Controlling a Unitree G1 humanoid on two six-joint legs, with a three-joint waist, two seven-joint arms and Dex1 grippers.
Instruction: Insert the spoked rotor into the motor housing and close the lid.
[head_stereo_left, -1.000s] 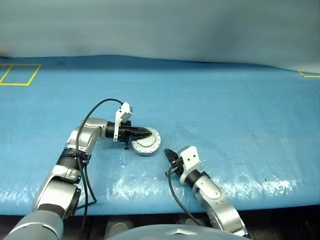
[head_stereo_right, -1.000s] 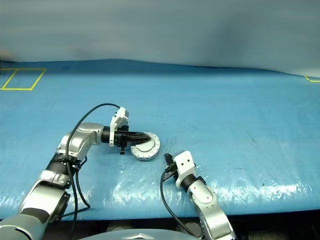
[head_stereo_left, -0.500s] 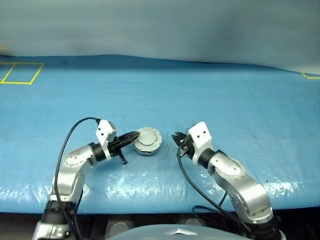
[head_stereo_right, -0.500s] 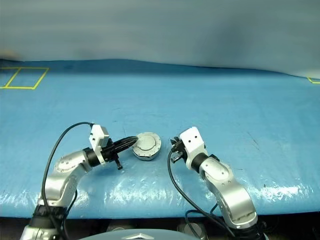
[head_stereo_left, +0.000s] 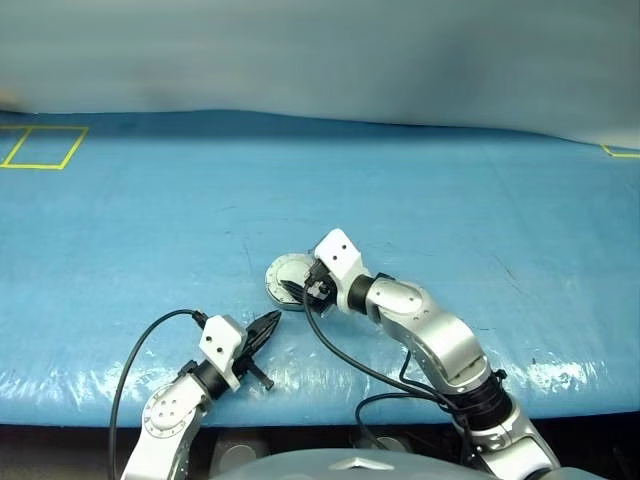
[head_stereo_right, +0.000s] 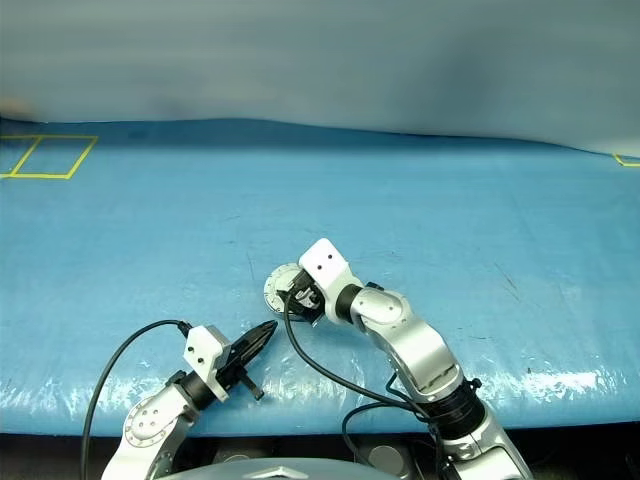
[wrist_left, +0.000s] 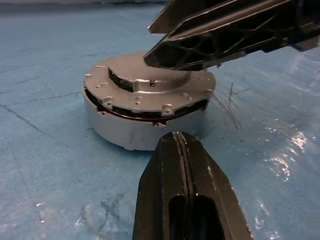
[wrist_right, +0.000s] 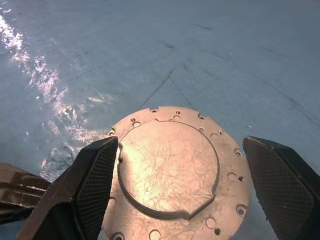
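The right gripper (wrist_right: 180, 200) reaches forward with jaws spread wide; the left gripper (wrist_left: 182, 150) sits low, jaws pressed together.

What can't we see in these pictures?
- The spoked rotor: shut in under the lid; left wrist view shows just a dark gap beneath it.
- Motor housing windings: covered likewise.
- Whether the open right hand touches the lid: unclear in right wrist view.
- The lid's near edge there: cut off.
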